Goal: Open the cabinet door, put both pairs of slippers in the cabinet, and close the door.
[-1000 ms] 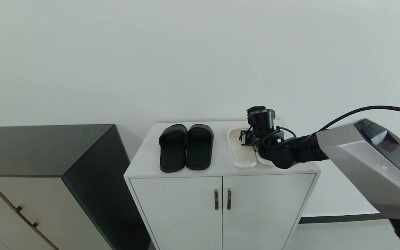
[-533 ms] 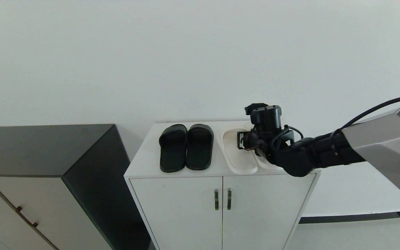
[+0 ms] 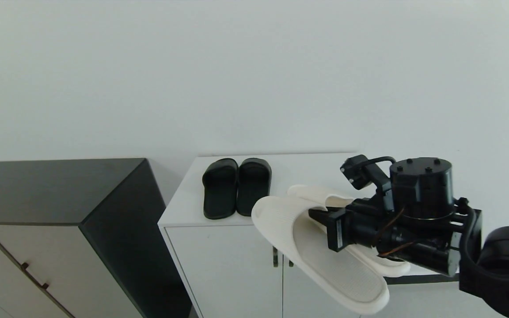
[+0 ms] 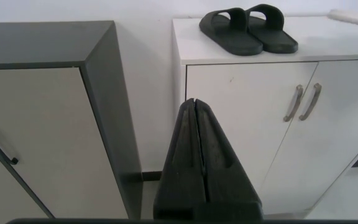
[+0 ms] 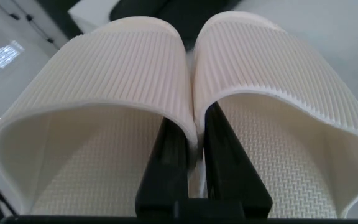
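Claw (image 3: 321,217) on right arm grips white slippers (image 3: 325,258) before closed cabinet (image 3: 219,265).

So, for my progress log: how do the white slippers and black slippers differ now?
The white slippers hang in the right gripper, off the cabinet; the black slippers rest on its top. White slippers tilt, black slippers lie flat. Each pair is side by side.

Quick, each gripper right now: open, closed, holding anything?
Left gripper: closed, holding nothing.
Right gripper: closed on the white slippers, pinching both straps together.
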